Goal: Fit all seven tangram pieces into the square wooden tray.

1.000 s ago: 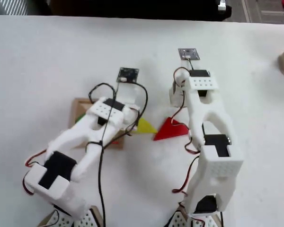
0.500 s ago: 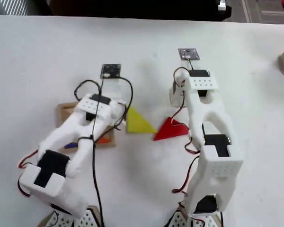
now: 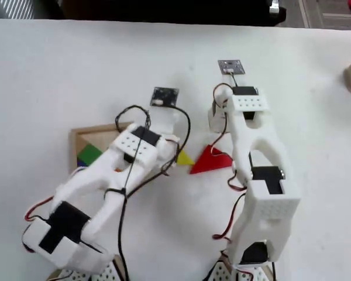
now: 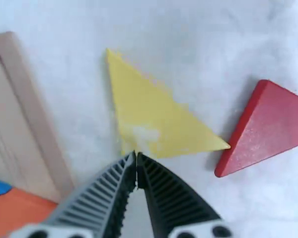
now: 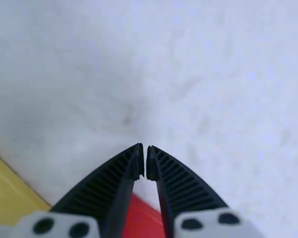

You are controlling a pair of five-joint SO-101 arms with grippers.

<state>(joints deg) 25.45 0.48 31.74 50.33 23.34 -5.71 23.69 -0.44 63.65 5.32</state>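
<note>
The square wooden tray holds some pieces (green piece, orange piece). The yellow triangle and red triangle lie outside on the worktop. The left pincer, clenched empty, has its tips at the yellow triangle's edge. The right pincer is likewise clenched empty.

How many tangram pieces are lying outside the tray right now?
2. The yellow triangle lies on the table beside the tray, at the tips of the shut left claw; the red triangle lies right beside it. The left arm may hide others.
</note>
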